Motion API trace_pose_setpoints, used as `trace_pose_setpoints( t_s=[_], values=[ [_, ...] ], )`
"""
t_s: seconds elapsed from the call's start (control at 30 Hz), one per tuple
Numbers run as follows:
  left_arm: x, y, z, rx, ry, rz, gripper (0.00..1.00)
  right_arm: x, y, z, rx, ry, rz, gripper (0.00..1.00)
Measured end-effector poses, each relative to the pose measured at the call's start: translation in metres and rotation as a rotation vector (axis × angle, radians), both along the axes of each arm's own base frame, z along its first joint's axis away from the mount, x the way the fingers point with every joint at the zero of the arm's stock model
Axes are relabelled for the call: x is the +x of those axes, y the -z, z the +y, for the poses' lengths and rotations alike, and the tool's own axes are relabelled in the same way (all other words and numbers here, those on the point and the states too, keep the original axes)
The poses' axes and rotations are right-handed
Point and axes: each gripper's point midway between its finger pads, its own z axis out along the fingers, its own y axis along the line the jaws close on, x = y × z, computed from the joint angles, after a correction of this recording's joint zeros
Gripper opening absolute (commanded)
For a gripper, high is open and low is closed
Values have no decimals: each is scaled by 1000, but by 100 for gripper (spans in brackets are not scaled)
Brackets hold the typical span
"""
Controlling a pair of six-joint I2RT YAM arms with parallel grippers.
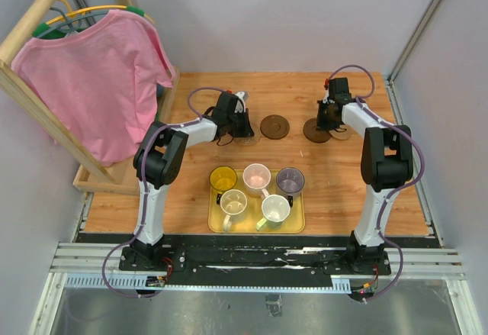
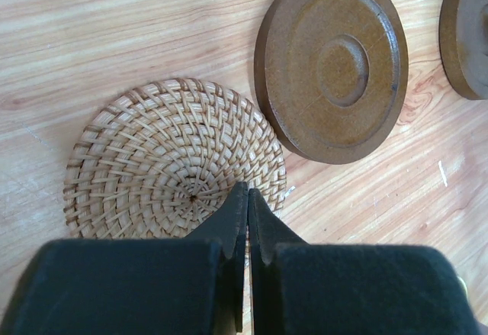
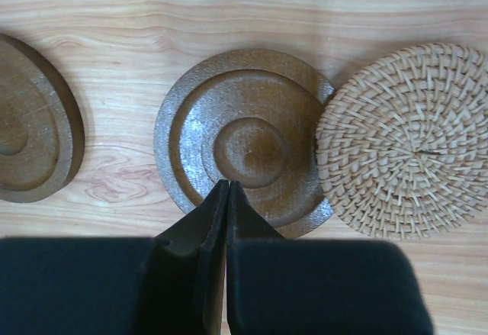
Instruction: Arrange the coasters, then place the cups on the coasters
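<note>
Two dark brown coasters (image 1: 274, 127) (image 1: 316, 130) lie side by side at the back of the wooden table. In the left wrist view my left gripper (image 2: 248, 194) is shut and empty, its tips over the right part of a pale woven coaster (image 2: 175, 159), left of a dark coaster (image 2: 332, 64). My right gripper (image 3: 229, 185) is also shut and empty, over the near part of a dark coaster (image 3: 244, 140); a woven coaster (image 3: 408, 140) touches that one's right edge. The cups, yellow (image 1: 223, 178), pink (image 1: 257, 175), grey-purple (image 1: 290, 179), cream (image 1: 232, 204) and white-green (image 1: 275, 208), stand on the tray.
The yellow tray (image 1: 299, 224) sits at the table's front middle. A wooden clothes rack with a pink shirt (image 1: 99, 83) stands at the back left, its base on the table's left edge. Grey walls close in the back and sides.
</note>
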Motion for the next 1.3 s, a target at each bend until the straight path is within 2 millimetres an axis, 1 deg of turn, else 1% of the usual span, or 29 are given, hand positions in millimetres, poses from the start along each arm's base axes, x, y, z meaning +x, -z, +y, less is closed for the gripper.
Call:
trace_pose_setpoints(
  t_s=[0.17,0.37,0.5,0.63,0.73,0.8,0.93,1.13,1.3],
  values=[
    [4,0,5,33,-23,-7,1,2,1,5,10,-20,-6,1],
    [11,1,15,87,-73,-18,1,0,13,8,22,-31,19,1],
    [13,2,21,113,-95,-22,1,0,16,8,24,-33,23,1],
    [15,2,24,122,-110,-24,1,4,16,13,45,-46,20,1],
    [19,1,32,124,-125,-21,1,9,16,18,55,-58,14,1],
    [23,1,37,125,-137,-17,1,13,16,22,57,-70,9,1],
    [32,0,44,126,-150,-18,0,17,16,40,61,-108,0,1],
    [35,0,42,121,-137,-18,1,19,15,67,73,-162,-6,1],
    [34,0,41,116,-127,-17,1,21,15,69,73,-166,-8,1]
  ],
)
